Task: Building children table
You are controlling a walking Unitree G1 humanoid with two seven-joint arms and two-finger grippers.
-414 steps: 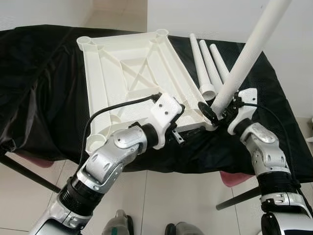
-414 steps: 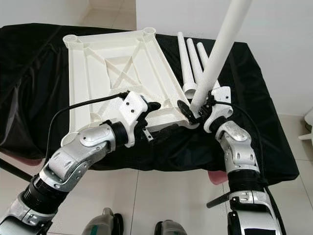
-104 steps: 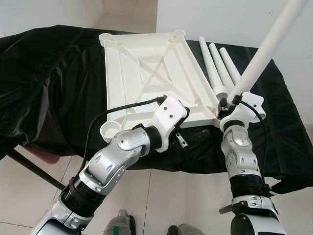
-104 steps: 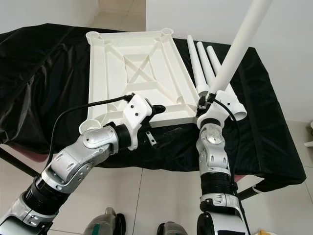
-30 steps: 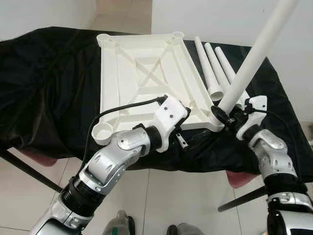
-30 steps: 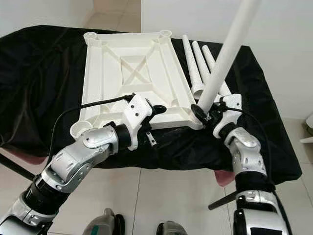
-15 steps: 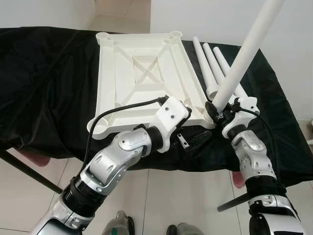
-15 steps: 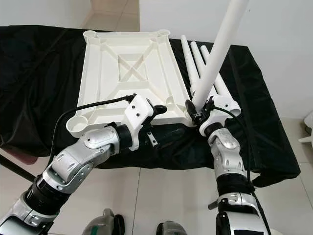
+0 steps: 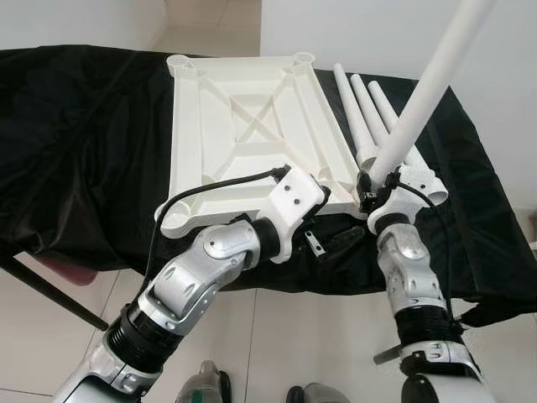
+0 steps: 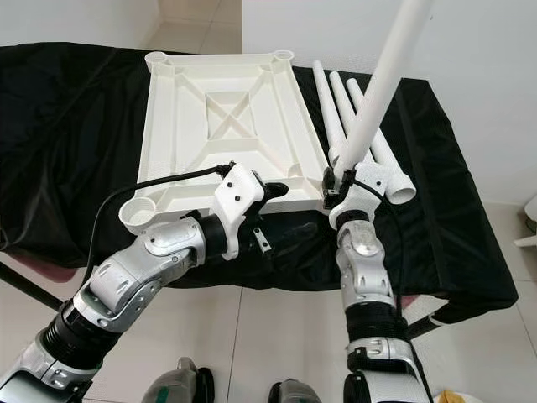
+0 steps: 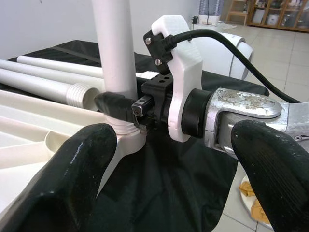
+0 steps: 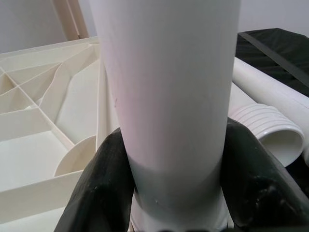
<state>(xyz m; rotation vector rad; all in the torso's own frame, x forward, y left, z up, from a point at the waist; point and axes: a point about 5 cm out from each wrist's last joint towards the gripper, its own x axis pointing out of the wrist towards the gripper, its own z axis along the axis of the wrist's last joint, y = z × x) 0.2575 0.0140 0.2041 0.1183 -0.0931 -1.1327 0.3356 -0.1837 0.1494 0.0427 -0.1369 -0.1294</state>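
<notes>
right gripper (image 9: pixel 369 186): clamped on white table leg (image 9: pixel 424 94) near its base, leg upright in tabletop's (image 9: pixel 243 126) near-right corner socket | left gripper (image 9: pixel 334 239): fingers spread, just beside that corner | three spare legs (image 9: pixel 369 117): lie beyond on black cloth (image 9: pixel 75 134)

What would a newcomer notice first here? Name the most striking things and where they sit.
First, the long white table leg rising steeply from the near right corner of the upside-down white tabletop on the black-covered table, with the right gripper clamped round its base. Then three spare legs lying side by side right of the tabletop. The left gripper hovers open at the tabletop's near edge.
</notes>
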